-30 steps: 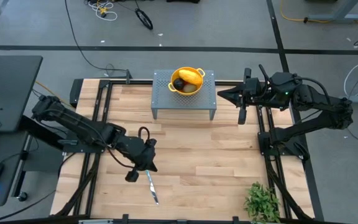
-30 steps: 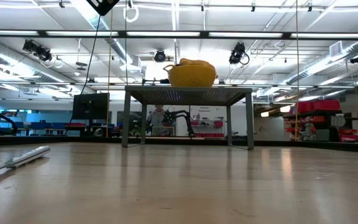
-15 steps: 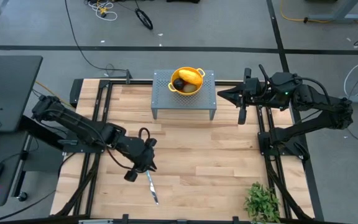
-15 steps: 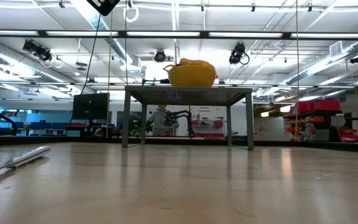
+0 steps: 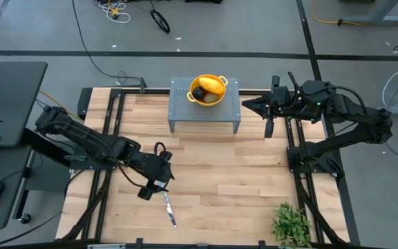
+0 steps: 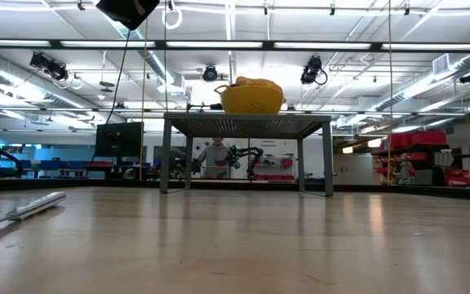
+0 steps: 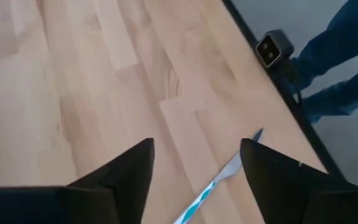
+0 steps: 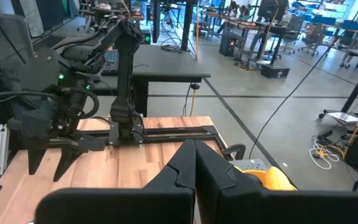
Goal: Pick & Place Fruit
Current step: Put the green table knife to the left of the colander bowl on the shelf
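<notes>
The left pincer [image 5: 159,185] hangs over the desk [image 5: 206,187] with fingers apart and empty – the silver knife [image 5: 168,209] lies just below it. The right pincer [image 5: 249,105], fingers together, waits beside the small metal stand [image 5: 178,117]. On the stand, the yellow bowl [image 5: 208,90] holds the fruit [image 5: 211,86]. A leafy plant [image 5: 293,223] sits at the near corner.

Fruit in bowl on stand
Fruit [image 5: 211,86] lies in a bowl [image 5: 208,100] on a stand [image 5: 178,97] at the counter's [image 5: 213,173] rear; knife [image 5: 168,208] near the front.
</notes>
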You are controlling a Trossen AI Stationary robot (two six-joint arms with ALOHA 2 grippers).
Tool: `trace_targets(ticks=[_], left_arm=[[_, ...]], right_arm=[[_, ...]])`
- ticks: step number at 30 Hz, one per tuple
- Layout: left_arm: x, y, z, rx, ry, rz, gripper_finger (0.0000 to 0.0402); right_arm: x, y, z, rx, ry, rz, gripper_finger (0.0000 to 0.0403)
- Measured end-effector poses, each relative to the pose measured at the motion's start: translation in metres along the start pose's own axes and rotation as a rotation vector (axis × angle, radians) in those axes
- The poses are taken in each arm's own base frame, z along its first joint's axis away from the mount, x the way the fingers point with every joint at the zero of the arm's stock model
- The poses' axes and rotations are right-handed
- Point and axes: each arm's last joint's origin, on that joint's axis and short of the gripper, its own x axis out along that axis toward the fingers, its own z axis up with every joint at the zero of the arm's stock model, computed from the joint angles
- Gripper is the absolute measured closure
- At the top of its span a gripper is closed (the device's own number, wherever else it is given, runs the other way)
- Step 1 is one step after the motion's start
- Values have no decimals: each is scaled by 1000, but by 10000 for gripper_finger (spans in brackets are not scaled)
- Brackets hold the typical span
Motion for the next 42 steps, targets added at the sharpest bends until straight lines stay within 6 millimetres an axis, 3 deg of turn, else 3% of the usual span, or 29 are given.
trace_targets(ticks=[9,16,22,30,36,42], left_arm=[[0,1,-8,12,86,28,112],[-1,1,-14,132,144,22,85],[-3,2,-25,313,262,-12,88],[-4,2,-29,373,305,-26,88],[15,3,-34,412,394,-46,90],[40,1,-41,566,498,-28,91]], right_arm=[[0,-1,0,-11,2,-27,402],[0,-1,0,-11,2,-29,402],[0,-1,0,-11,2,-30,402],[0,-1,0,-11,2,-30,402],[0,-1,0,-11,2,-30,402],[0,-1,0,-11,2,-30,402]])
